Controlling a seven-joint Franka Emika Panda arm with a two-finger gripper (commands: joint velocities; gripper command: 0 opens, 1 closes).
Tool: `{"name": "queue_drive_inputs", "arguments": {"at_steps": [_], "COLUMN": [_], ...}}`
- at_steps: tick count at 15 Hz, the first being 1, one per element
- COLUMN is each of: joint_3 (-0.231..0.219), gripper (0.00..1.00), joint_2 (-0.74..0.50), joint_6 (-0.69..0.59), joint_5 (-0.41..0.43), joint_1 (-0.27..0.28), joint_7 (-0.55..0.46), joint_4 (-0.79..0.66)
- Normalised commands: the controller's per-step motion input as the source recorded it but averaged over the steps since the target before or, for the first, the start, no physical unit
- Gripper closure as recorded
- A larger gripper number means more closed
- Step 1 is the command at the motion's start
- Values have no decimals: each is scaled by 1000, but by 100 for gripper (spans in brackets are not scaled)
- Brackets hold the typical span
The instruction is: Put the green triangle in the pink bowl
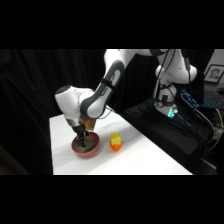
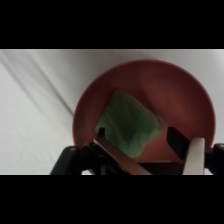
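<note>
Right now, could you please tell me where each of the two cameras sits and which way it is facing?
Side view: stands beside the white table, looking across and down; shows the whole arm, its base at upper right, the end effector down over the pink bowl, and a yellow-and-orange block beside the bowl.
Wrist view: rides on the wrist, looking down past the end effector; black linkage and both fingers rise from the bottom edge.
Shared: the pink bowl with the green triangle inside it.

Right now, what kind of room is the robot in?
Probably a robot lab: a white arm works over a white table with black curtains behind and cabled electronics beside it.
</note>
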Motion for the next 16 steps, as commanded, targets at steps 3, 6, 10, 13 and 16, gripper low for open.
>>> {"name": "queue_drive_inputs", "arguments": {"at_steps": [3, 6, 10, 13, 16], "joint_3": [-51, -53, -52, -45, -38], "gripper": [0, 0, 0, 0, 0], "joint_2": [-136, -243, -315, -413, -429], "joint_6": [-63, -130, -198, -266, -259], "joint_5": [89, 78, 62, 47, 30], "joint_1": [33, 44, 45, 36, 29], "joint_7": [-128, -125, -126, -134, -130], "joint_4": [-8, -93, -142, -202, -205]}}
